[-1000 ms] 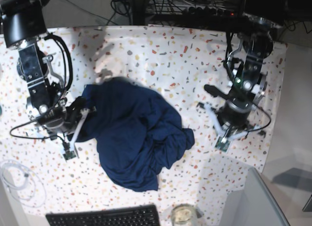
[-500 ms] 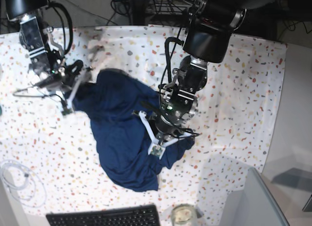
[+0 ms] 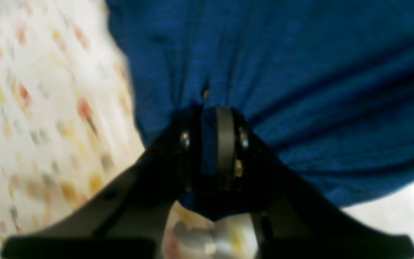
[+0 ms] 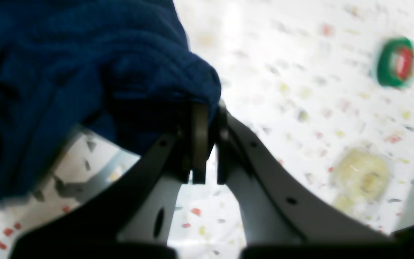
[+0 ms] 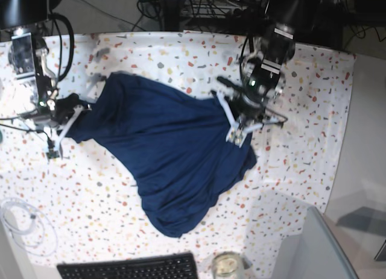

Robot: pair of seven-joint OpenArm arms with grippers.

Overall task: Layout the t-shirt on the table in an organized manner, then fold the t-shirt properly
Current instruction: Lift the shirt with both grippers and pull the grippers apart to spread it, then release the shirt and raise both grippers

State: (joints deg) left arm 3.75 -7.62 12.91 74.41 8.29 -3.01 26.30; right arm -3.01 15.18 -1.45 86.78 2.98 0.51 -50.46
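Part open around a fold of navy cloth, the left gripper (image 3: 208, 144) fills the left wrist view, its two black fingers (image 3: 225, 144) on either side of the t-shirt (image 3: 282, 72) near its edge while taut creases fan away from the grip and the speckled table (image 3: 41, 108) blurs past on the left. Seen from the right wrist, the right gripper (image 4: 207, 144) has its jaws pressed nearly together on a bunched edge of the t-shirt (image 4: 84, 72), which hangs to the left above the table (image 4: 300, 108); a green-and-red round object (image 4: 397, 62) (too blurred to identify) lies at upper right. From the base view, the t-shirt (image 5: 169, 152) is stretched between the right gripper (image 5: 67, 113) at left and the left gripper (image 5: 232, 119) at right, its lower part spreading on the table (image 5: 301, 158) towards a black keyboard (image 5: 129, 268).
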